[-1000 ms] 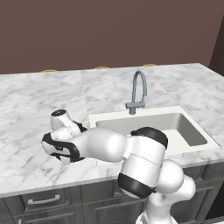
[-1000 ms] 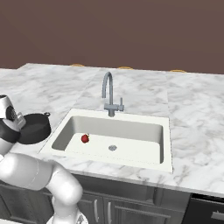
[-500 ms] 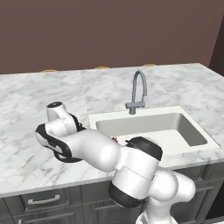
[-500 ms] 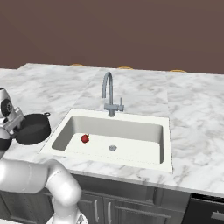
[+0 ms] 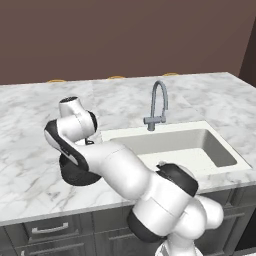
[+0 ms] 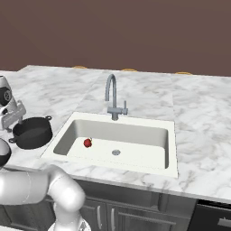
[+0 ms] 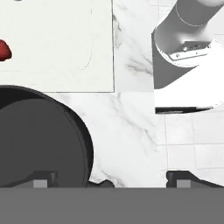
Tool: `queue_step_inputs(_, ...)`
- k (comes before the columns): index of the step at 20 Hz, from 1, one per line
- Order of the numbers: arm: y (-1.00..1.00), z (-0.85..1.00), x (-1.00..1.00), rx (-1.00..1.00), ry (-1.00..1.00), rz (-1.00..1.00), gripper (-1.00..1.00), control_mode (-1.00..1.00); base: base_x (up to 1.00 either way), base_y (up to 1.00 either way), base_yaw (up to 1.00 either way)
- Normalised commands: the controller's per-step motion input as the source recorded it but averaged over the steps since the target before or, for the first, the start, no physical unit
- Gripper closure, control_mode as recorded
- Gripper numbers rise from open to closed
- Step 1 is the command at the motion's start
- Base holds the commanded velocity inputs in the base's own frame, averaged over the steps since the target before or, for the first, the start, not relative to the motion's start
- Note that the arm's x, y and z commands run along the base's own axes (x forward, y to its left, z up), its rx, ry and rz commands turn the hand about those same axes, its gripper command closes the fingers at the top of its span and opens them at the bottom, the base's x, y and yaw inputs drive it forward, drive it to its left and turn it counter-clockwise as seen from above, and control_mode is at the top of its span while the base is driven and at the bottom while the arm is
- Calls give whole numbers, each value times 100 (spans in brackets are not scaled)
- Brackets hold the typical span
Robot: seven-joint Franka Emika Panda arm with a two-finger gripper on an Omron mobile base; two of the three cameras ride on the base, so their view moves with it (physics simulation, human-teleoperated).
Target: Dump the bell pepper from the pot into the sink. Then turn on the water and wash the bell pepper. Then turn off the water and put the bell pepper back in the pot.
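Observation:
The black pot (image 6: 31, 132) stands upright on the marble counter just left of the sink (image 6: 113, 164). In the left part of the white basin, left of the drain, lies the small red bell pepper (image 6: 87, 143). My gripper (image 6: 12, 119) hovers over the pot's left side, above its rim. In the hand view the gripper (image 7: 111, 181) is open, one fingertip (image 7: 41, 180) over the pot (image 7: 39, 135) and the other over bare marble. Nothing is between them but a small dark bump at the pot's edge. The bell pepper (image 7: 3, 50) shows at the left edge, in the sink (image 7: 52, 39).
A grey gooseneck faucet (image 6: 113, 97) rises behind the sink, with no water running. My arm (image 5: 115, 165) sweeps across the counter in front of the pot (image 5: 75, 172) and hides most of it. Marble counter (image 6: 203, 135) stretches to the right of the basin.
The jaws have spread wide apart and the hand has lifted a little off the pot. The pot stays on the counter and the bell pepper has not moved.

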Motion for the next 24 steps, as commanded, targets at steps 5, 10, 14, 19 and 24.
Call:
queue_step_inputs(5, -100, 12, -45, 0, -6, -5, -100, -100, 0, 0, 0)
queue_step_inputs(10, -100, 0, -47, 0, -10, -9, -100, -100, 0, 0, 0)
queue_step_inputs(14, -100, 1, -41, 2, -8, -12, -100, -100, 0, 0, 0)
queue_step_inputs(19, -100, 14, -15, 17, -8, -15, -100, -100, 0, 0, 0)
queue_step_inputs(24, -100, 24, -2, 26, -7, -18, -100, -100, 0, 0, 0)
